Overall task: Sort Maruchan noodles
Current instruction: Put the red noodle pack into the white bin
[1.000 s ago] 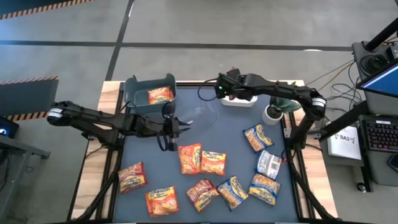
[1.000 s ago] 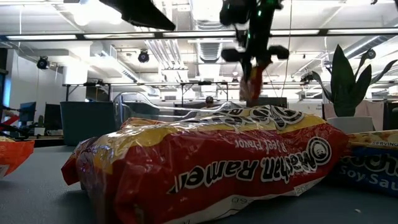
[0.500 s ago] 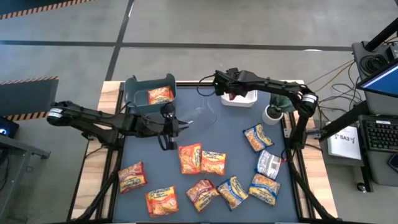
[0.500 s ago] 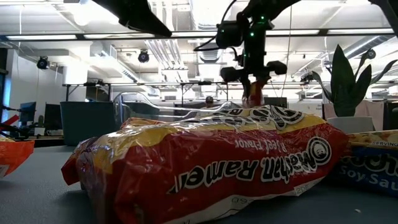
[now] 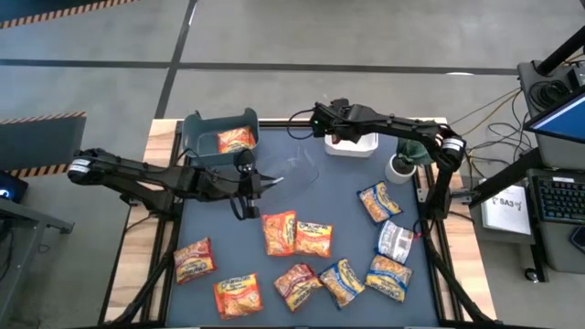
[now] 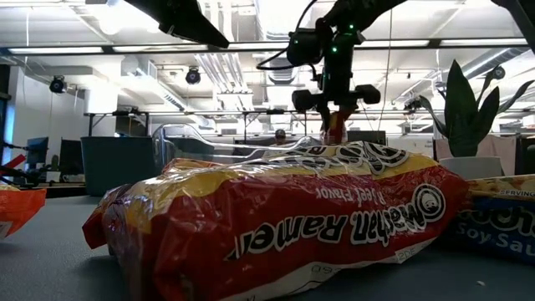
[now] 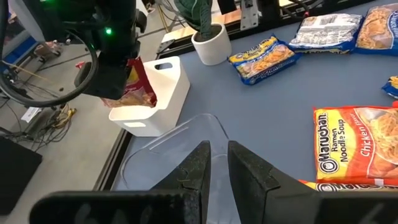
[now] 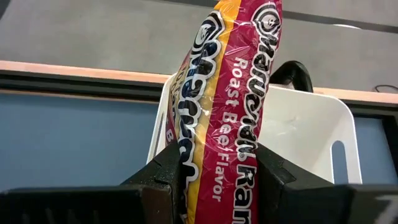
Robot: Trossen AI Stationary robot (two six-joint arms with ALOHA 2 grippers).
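Observation:
My right gripper [image 5: 331,128] hangs over the white bin [image 5: 355,146] at the table's far edge. It is shut on a dark red Maruchan packet [image 8: 230,93], which also shows in the low view [image 6: 334,130]. My left gripper [image 7: 218,155] is over the near left rim of the clear bin [image 5: 294,164], its fingers almost together. An orange packet [image 5: 236,140] lies in the teal bin [image 5: 206,137]. Several more packets lie flat on the blue mat, among them two orange ones [image 5: 294,234] at mid-table. My right gripper pinches the dark red packet's two flat faces [image 8: 214,180] between its two fingers, near one end. The packet stands on edge and reaches out past the fingertips, clear of the white bin below. My left gripper: I cannot tell whether it touches the clear bin's wall [image 7: 186,134].
Orange packets [image 5: 192,260] lie at the near left. Blue-yellow and other packets [image 5: 377,203] lie at the right. A small potted plant [image 5: 400,166] stands beside the white bin. One red-and-yellow packet [image 6: 276,226] fills the low view's foreground.
My right gripper has gone down and a little toward the table's left edge with the dark red packet, closer to the white bin. My left gripper has shifted slightly toward the left.

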